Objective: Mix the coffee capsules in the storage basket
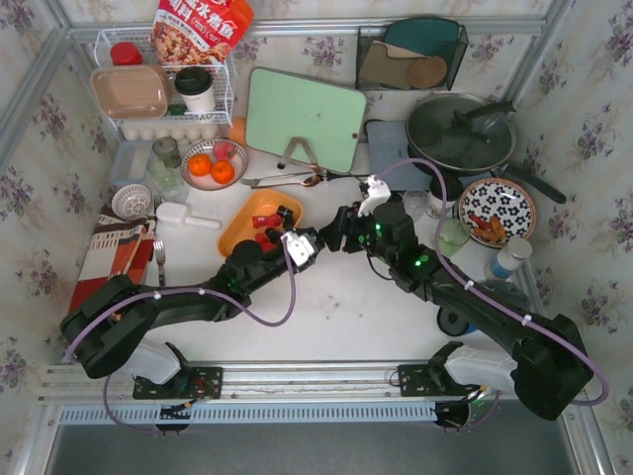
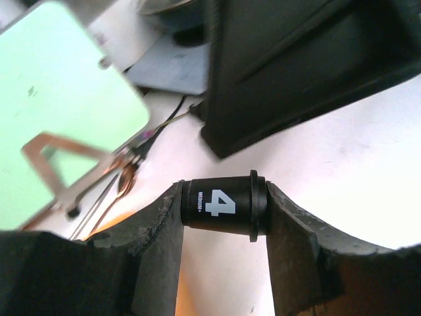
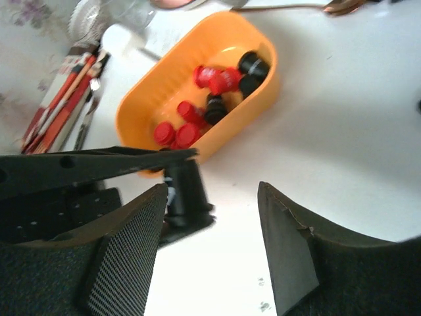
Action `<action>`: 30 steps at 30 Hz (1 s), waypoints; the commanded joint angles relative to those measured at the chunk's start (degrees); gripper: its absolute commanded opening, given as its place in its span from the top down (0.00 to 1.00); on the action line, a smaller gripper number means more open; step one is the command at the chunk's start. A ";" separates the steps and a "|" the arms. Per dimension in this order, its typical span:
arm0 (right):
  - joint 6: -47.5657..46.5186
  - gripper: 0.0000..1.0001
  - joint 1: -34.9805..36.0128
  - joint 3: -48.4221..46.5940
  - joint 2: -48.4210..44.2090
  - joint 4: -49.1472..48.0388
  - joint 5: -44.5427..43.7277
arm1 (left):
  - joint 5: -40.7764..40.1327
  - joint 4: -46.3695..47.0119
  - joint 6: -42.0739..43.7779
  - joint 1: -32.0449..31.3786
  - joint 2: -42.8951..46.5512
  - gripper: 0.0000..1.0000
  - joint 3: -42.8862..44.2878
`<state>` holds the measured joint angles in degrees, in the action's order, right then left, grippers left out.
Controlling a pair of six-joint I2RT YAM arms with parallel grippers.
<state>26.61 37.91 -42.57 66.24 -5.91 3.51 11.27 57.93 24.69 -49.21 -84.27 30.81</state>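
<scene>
One blurred black capsule sits clamped in the left pincer.

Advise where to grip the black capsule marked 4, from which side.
By its ends, as the left gripper holds the black capsule: one finger on the narrow base, one on the flanged top. Its tapered wall would likely slip; approach square to its axis.

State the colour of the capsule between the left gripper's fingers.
The capsule is black with a white 4; left wrist view shows it best.
</scene>
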 commanded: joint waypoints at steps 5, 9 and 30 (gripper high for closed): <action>-10.84 0.38 -1.84 -7.87 6.83 6.33 -19.32 | -30.65 -18.86 -19.82 4.14 8.79 0.83 0.92; -16.04 0.38 -9.01 -13.72 15.73 8.36 -17.61 | -33.97 -49.73 -43.40 13.37 14.40 0.82 5.76; -30.16 0.40 -15.91 -34.63 48.26 10.77 -9.83 | -40.09 -65.70 -52.04 18.98 8.67 0.58 11.73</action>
<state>-1.37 22.09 -74.56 111.50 4.23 -6.92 -27.70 -7.94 -25.65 -30.28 -75.07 41.39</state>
